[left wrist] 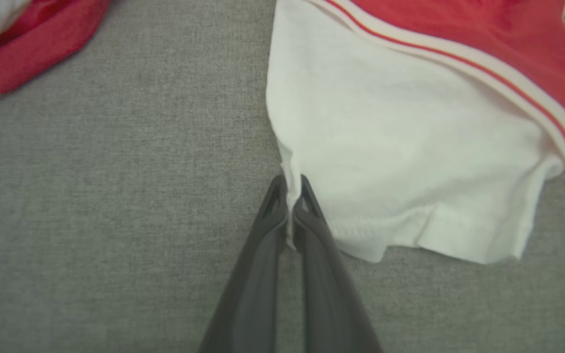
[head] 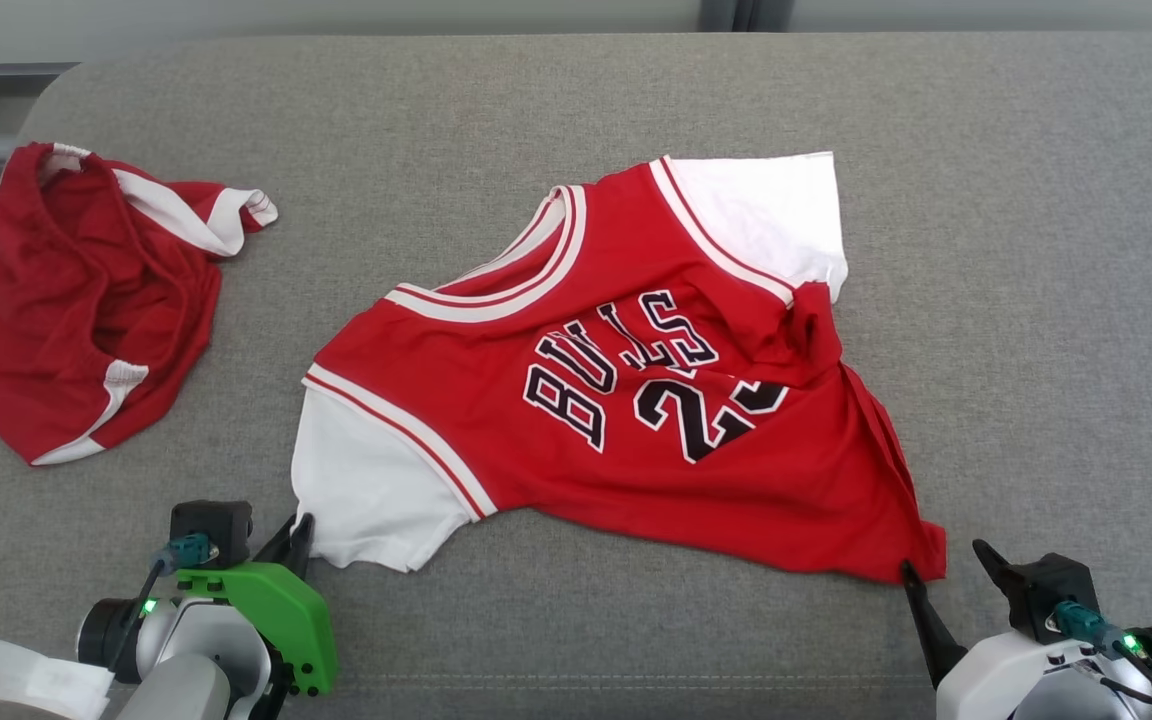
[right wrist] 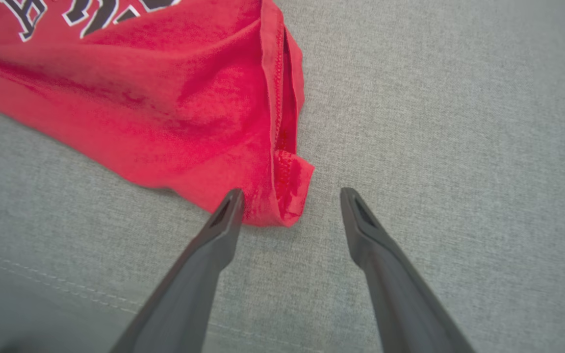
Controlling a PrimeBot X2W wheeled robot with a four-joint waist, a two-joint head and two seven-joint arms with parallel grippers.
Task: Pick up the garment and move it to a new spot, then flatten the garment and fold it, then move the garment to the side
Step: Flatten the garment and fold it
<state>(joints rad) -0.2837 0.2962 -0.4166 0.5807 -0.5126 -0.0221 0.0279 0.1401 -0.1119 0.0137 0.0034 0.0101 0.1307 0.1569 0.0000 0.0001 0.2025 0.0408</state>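
Note:
A red jersey (head: 626,400) with white sleeves and black lettering lies spread and wrinkled in the middle of the grey surface. My left gripper (head: 298,530) is at the near white sleeve (left wrist: 400,162), and its fingers (left wrist: 290,189) are shut on a pinch of that sleeve's edge. My right gripper (right wrist: 292,196) stands open at the jersey's near right hem corner (right wrist: 287,191), the corner lying between the two fingers; the left finger (right wrist: 228,211) touches the cloth. In the head view that right gripper (head: 941,565) sits at the red hem corner (head: 921,560).
A second red garment (head: 76,300) with white trim lies bunched at the far left, and its edge (left wrist: 22,44) appears in the left wrist view. The grey padded surface (head: 1036,300) extends wide on the right and behind. A seam (right wrist: 66,289) runs along the near edge.

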